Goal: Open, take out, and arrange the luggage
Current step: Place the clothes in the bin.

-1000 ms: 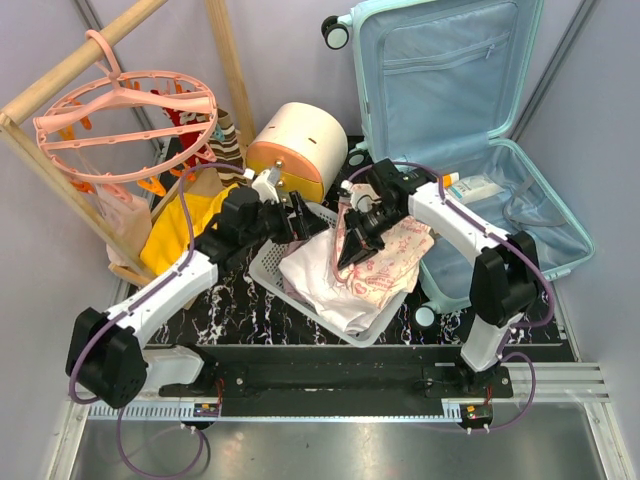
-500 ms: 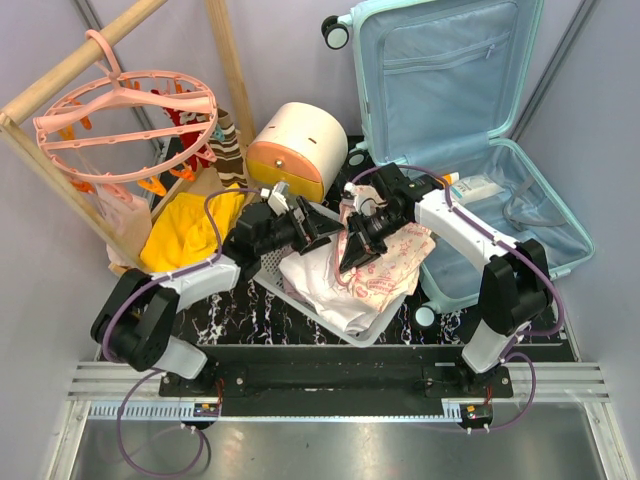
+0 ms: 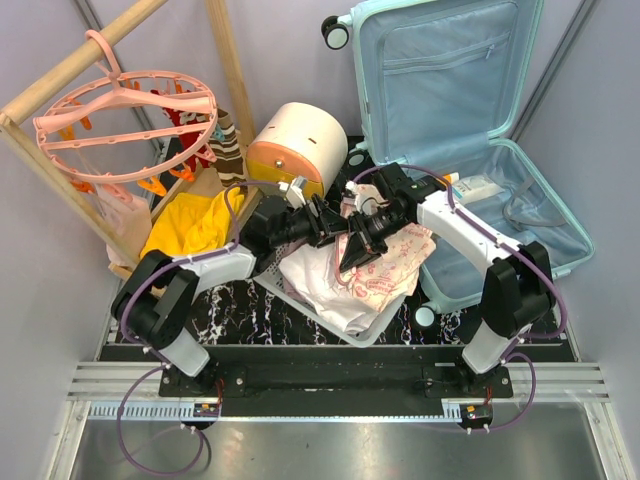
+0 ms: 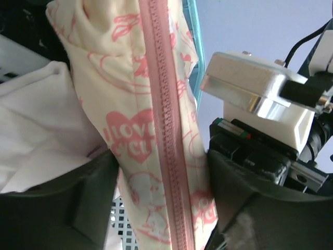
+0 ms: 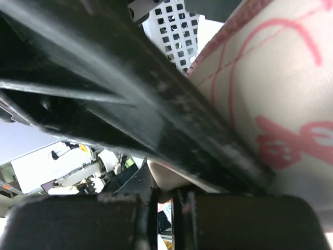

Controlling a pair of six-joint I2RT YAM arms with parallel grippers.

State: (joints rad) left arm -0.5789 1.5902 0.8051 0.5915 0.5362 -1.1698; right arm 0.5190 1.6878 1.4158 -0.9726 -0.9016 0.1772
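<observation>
I have very little slack at the centre of the overhead view: the left gripper and the right gripper sit nose to nose over the white basket, with the cream-and-orange drawer box just behind the left one. The luggage fills the upper right, lid standing upright and lower shell lying flat at mid right, its rim just beside my right forearm. The pink round hanger and wooden rack crowd the upper left, above a yellow cloth. Some bare room I see is the marbled tabletop at the basket's lower left. The right gripper is clenched on the printed garment, holding a fold above the white cloth. In the left wrist view that garment, with its pink zip, runs between the left gripper's jaws and touches both. I cannot tell whether they truly pinch it. Against a second ago, my left arm has swung from the basket's upper-left corner in to the centre, and its jaws have come in from wide. The right gripper has hardly shifted, and luggage, box and basket lie as before.
</observation>
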